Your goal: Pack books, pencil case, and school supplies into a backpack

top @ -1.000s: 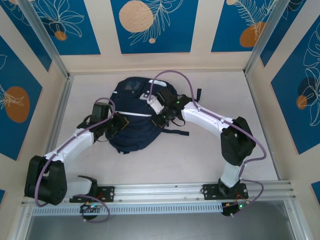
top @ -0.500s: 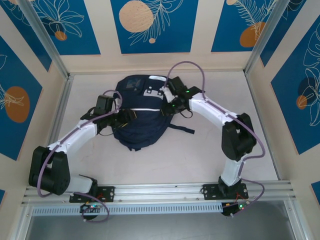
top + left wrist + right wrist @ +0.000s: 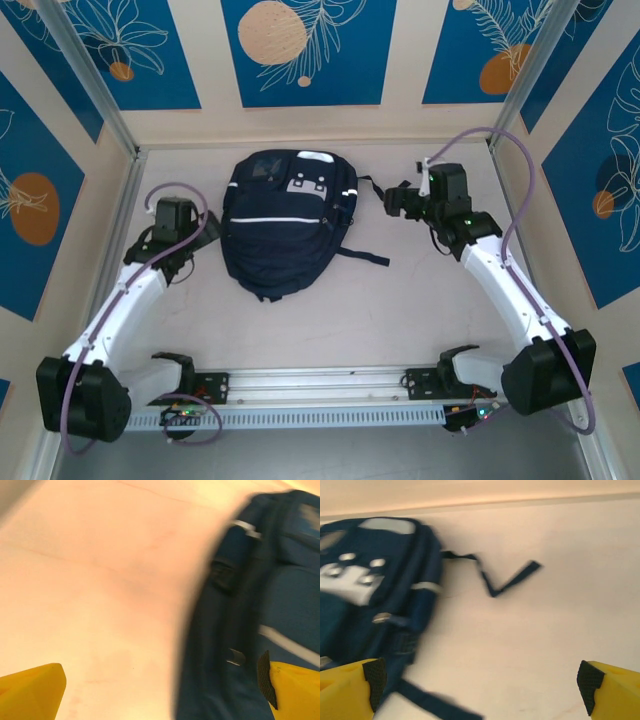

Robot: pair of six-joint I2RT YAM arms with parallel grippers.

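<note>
Left claw (image 3: 162,692) and right claw (image 3: 480,687) gape wide, empty, flanking the grey-patched backpack (image 3: 285,225).

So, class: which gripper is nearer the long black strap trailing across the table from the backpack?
Right. The right gripper sits just to the right of the strap, towards the right wall; the left gripper is on the far side of the backpack.

The backpack (image 3: 278,235) is matt navy cloth; the surface (image 3: 420,300) is smooth, pale, matt; the fingers (image 3: 615,692) are yellow plastic
</note>
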